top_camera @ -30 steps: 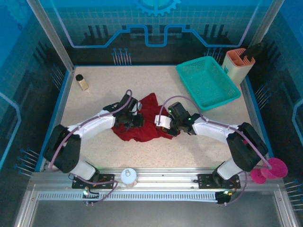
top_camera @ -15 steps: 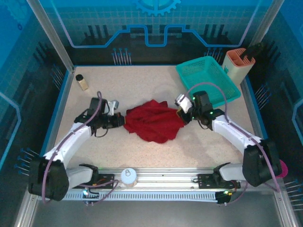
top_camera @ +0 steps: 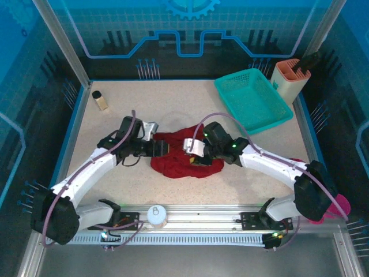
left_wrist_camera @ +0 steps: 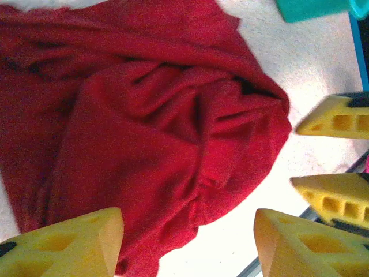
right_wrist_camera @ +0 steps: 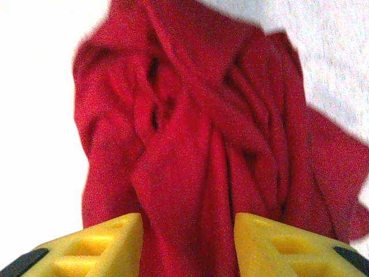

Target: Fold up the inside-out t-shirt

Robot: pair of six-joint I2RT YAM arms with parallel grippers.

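Swung back inward, left jaws and right jaws gape over the bunched t-shirt [top_camera: 176, 166], bare table [top_camera: 173, 104] around.

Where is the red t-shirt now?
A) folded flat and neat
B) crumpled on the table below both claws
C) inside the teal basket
B: the t-shirt lies bunched on the table, under the left claw and the right claw, both open.
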